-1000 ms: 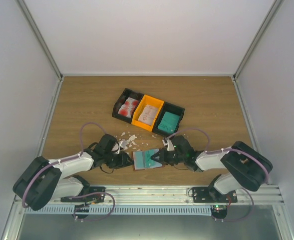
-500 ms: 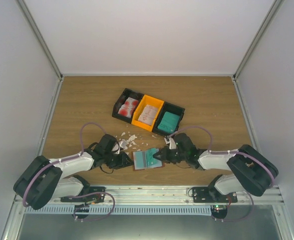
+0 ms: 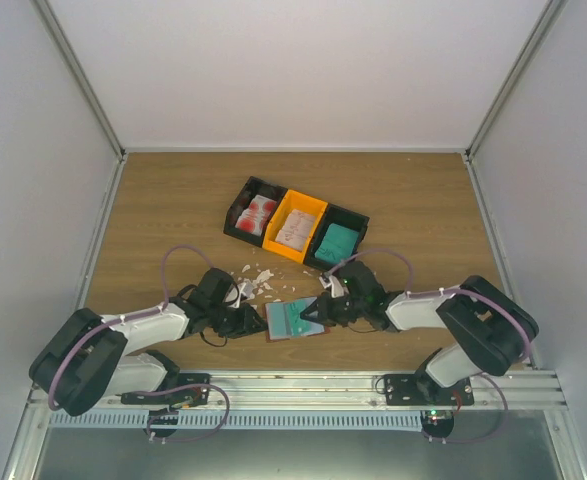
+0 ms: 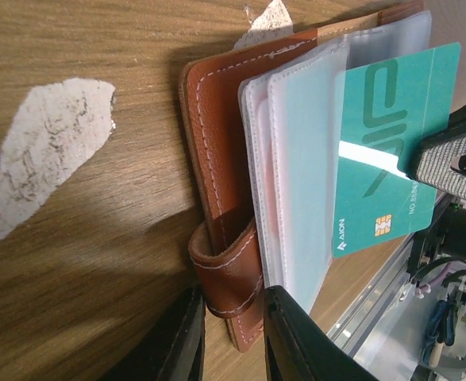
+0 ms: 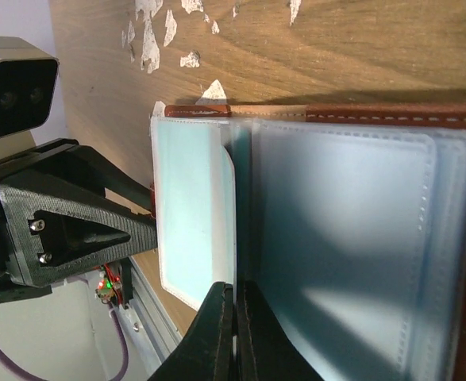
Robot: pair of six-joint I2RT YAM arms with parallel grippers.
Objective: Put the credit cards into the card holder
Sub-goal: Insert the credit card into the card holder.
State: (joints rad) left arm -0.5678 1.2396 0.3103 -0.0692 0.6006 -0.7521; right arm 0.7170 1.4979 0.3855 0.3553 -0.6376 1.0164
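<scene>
At the near edge of the tabletop [image 3: 173, 200], the two arms reach inward from their bases and meet over the card holder [image 3: 291, 320], which lies open on the wood between them.

The left claw [image 4: 233, 341] is clamped on the holder's brown leather strap, one finger on each side of the stitched loop, with the holder's clear sleeves fanned out just beyond. The right claw [image 5: 234, 333] has its fingers pressed almost together. From its own wrist camera only a thin edge shows between them. The left wrist view shows this is a teal card [image 4: 391, 151], pinched at its far side. The card is held tilted over the open holder, chip end toward the rail, with its opposite edge meeting the clear sleeves. I cannot tell whether that edge is inside a sleeve.

Just behind the claws, white scraps [image 3: 256, 278] are scattered on the wood. One of them touches the holder's far corner in the left wrist view.

Farther back, with its right end close to the right arm, a row of three trays [image 3: 243, 200] sits at a slant: black, orange, black. They hold the remaining credit cards [image 3: 261, 212]: white with red blotches in the left tray, pale in the orange one, teal in the right.
</scene>
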